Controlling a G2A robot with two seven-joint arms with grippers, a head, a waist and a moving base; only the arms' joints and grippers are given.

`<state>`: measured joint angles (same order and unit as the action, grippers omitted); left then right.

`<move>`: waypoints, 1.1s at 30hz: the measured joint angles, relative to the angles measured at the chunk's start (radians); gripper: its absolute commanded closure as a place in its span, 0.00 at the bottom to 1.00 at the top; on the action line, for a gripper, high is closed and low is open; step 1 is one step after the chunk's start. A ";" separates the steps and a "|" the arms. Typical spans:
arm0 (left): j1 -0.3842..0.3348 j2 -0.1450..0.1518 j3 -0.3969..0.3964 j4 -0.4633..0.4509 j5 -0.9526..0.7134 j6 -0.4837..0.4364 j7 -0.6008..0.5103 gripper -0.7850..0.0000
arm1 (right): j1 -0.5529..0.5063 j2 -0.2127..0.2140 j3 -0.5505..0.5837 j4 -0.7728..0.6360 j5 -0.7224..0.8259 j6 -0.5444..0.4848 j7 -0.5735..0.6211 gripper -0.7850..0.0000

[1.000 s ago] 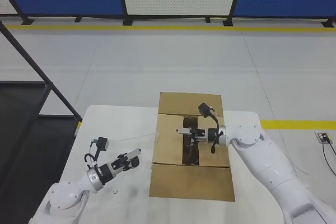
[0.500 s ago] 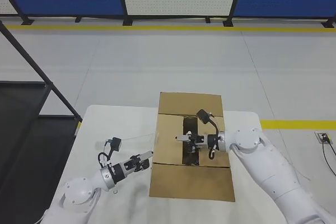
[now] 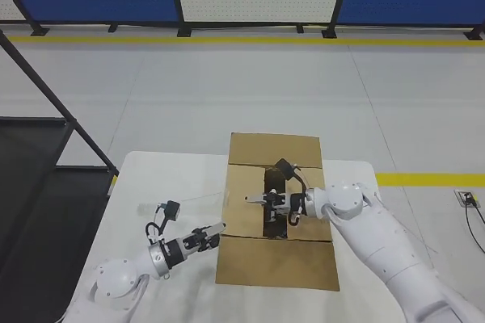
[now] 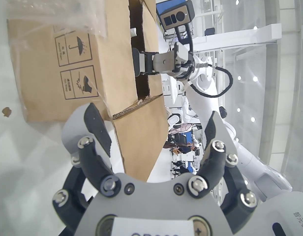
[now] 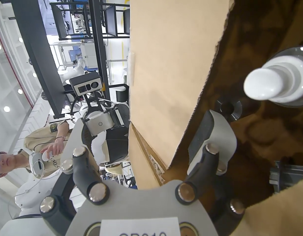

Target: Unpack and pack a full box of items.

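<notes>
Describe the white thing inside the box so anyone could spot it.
On the white table sits a brown cardboard box, its top flaps parted. Inside the gap is a cap: glossy white and rounded, unlike the small dark metal ring beside it.

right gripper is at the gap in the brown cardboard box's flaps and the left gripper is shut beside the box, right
No: the left gripper is open, jaws spread, per the left wrist view. The right gripper is at the gap in the brown cardboard box.
</notes>
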<state>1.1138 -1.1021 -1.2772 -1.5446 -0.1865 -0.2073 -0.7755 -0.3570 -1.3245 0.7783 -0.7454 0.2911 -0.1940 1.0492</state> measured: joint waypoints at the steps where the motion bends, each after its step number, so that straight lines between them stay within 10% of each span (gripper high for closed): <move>1: 0.002 0.000 0.001 -0.003 -0.002 0.001 -0.004 0.00 | 0.004 -0.003 0.004 0.011 0.013 -0.014 0.004 0.00; 17: 0.067 0.010 -0.021 -0.083 0.020 -0.021 -0.025 0.00 | 0.043 -0.033 0.054 0.051 0.160 -0.090 0.049 0.00; 33: 0.324 0.050 -0.417 -0.219 -0.140 -0.108 0.079 0.00 | 0.078 -0.102 0.022 0.036 0.262 -0.116 0.033 0.00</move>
<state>1.4379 -1.0523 -1.6942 -1.7637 -0.3260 -0.3150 -0.6961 -0.2789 -1.4267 0.8006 -0.7096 0.5533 -0.3097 1.0823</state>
